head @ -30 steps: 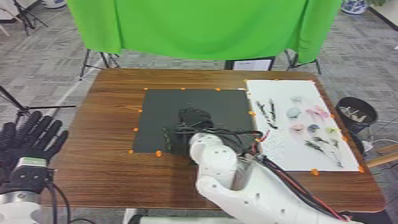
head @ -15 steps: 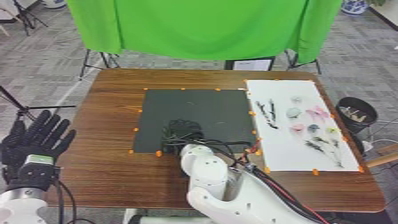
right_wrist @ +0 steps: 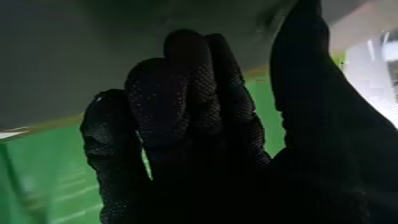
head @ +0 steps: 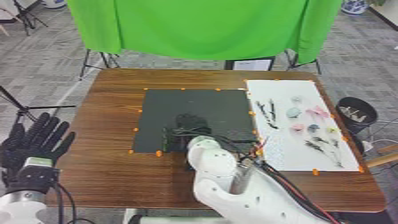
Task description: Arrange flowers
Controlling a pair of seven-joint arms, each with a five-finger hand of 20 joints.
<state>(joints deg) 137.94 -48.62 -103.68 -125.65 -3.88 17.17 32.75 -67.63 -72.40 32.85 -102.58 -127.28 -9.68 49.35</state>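
Right hand open mid-frame, left hand open lower left; leafy sprig lower right looks light, brittle, so pinch stem gently.

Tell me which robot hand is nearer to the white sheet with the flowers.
Right. The right robot hand is over the black mat, beside the white sheet; the left robot hand is by the left edge of the table.

White arms with small dark screw dots; black fabric gloves; black and red cables; pale wrist label.
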